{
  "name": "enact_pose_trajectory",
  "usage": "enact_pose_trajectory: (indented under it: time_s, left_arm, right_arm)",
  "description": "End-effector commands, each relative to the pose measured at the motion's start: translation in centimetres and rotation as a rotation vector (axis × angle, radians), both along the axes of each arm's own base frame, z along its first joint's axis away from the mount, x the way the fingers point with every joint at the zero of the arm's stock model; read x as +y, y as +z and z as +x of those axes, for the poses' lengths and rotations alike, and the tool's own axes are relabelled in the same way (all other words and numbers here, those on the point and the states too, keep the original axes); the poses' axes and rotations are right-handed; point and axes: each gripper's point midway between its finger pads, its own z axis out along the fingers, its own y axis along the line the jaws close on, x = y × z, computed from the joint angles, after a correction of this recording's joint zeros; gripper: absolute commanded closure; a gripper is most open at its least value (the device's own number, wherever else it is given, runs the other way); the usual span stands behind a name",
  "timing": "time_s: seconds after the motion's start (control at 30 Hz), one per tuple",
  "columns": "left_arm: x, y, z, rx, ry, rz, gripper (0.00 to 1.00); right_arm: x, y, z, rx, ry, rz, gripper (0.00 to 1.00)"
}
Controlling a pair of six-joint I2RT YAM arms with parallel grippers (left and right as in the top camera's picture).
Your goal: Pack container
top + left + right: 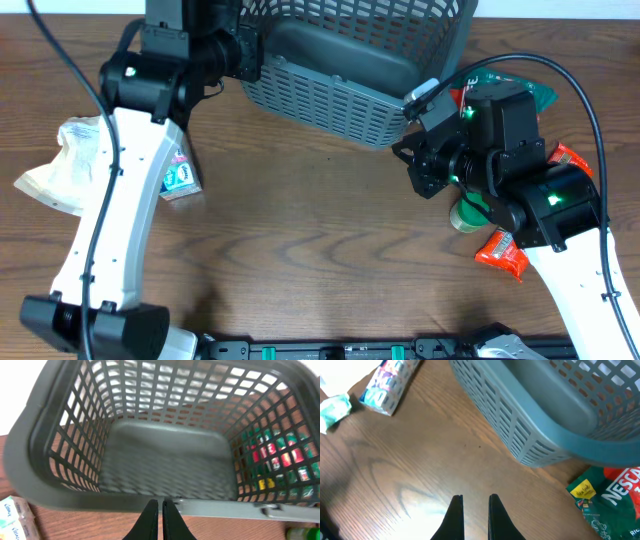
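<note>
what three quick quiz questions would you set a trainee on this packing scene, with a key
1. True or false: the container already holds packets.
2. Fill in: the left gripper is ___ (open or shut).
3. Multiple choice: the green Nescafe packet lies A) inside the container, B) on the table beside the container, C) in the left gripper.

Key: 1 false, its floor is bare. 2 shut. 3 B.
</note>
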Motion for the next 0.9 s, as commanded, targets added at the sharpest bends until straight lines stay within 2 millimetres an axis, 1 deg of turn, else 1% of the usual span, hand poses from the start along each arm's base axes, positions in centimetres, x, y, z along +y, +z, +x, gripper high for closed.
enact_pose_trajectory:
  time_s: [0.0,0.07,0.17,0.53,0.87]
  left_arm:
    - [-0.4,-1.1,0.9,0.011,-0.027,0.02,0.94]
    - [-0.5,-1.9,1.2,0.028,-0.027,0.023,0.94]
    - [-0.5,-2.5,1.6,0.039,-0.027,0.026,0.94]
    - [-0.7,-3.0,2.6,0.018,-0.036,0.037,0.94]
    - [-1.0,-4.3,4.0,0.019,-0.038,0.045,0.94]
  right_arm:
    - [0.3,0.4,-0.2,-0.02,0.038,-0.02,0.99]
    - [0.2,0.1,-0.4,-0.012,0.046,-0.031,0.99]
    - [0.2,-0.5,-0.4,0.012,0.049,-0.042,0.99]
    - [0.7,-3.0,0.8,0.087,0.05,-0.07,0.99]
    - [0.7,-3.4,1.0,0.096,0.05,-0.073,0.99]
